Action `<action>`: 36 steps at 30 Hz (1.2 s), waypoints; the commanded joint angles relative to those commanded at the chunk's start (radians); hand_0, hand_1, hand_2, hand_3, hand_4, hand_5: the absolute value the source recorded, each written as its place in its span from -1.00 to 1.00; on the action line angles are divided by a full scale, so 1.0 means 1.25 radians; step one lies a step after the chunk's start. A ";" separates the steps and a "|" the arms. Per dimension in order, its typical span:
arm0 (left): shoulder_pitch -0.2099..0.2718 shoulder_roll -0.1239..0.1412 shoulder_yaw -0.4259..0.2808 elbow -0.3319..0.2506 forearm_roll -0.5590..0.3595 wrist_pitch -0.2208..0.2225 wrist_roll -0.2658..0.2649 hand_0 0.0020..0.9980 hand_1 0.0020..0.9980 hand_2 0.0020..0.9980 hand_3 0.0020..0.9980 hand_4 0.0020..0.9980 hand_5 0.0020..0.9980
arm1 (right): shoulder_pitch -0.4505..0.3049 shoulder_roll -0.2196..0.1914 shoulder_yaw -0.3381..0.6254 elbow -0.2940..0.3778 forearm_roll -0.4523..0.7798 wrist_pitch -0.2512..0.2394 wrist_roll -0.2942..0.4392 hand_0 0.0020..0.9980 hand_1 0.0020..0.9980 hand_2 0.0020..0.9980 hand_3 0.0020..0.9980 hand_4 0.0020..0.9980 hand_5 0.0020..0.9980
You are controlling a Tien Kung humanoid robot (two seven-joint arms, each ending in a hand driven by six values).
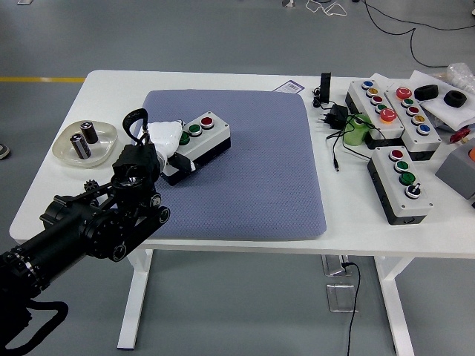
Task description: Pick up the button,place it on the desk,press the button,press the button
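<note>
On the blue mat [245, 163], your left hand [165, 141] has its fingers clamped on the button box [199, 137]: rigid, probably light plastic; grip its short end, clear of the buttons.

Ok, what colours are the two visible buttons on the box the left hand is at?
Green and red on the button box, red farther from the left hand; head view.
</note>
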State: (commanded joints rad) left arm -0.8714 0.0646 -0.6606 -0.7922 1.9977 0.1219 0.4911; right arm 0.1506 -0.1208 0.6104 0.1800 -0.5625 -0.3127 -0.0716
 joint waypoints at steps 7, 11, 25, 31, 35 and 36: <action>0.001 0.016 -0.005 0.008 -0.023 0.043 -0.123 -0.87 -0.75 -0.66 0.01 -0.13 -1.00 | 0.001 0.000 0.001 0.000 -0.001 0.000 -0.001 0.31 0.14 0.21 0.29 -0.46 -0.45; -0.003 0.034 0.007 0.004 -0.030 0.091 -0.234 -0.89 -0.77 -0.69 -0.09 -0.15 -1.00 | 0.001 0.001 0.001 0.000 -0.001 0.000 -0.001 0.31 0.14 0.21 0.29 -0.46 -0.45; -0.062 0.080 0.129 -0.006 -0.002 0.013 -0.521 -0.90 -0.78 -0.70 -0.19 -0.14 -1.00 | 0.004 0.001 0.001 0.000 -0.005 -0.001 -0.003 0.31 0.15 0.21 0.29 -0.46 -0.45; -0.066 0.069 0.138 0.012 0.026 -0.036 -0.513 -0.90 -0.78 -0.70 -0.19 -0.14 -1.00 | 0.004 0.001 -0.001 0.000 -0.003 -0.001 -0.004 0.31 0.15 0.21 0.29 -0.46 -0.45; -0.065 0.063 0.143 0.031 0.039 -0.041 -0.510 -0.84 -0.73 -0.65 -0.06 -0.08 -1.00 | 0.004 0.001 -0.003 0.000 -0.002 -0.001 -0.003 0.31 0.15 0.21 0.29 -0.46 -0.45; -0.065 0.063 0.145 0.034 0.040 -0.041 -0.510 -0.84 -0.73 -0.65 -0.06 -0.08 -1.00 | 0.004 0.001 -0.003 0.000 -0.002 -0.001 -0.003 0.31 0.15 0.21 0.29 -0.46 -0.45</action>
State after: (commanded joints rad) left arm -0.9526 0.1433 -0.4796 -0.7495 2.0480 0.0709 -0.1466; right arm 0.1551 -0.1193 0.6072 0.1800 -0.5654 -0.3134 -0.0757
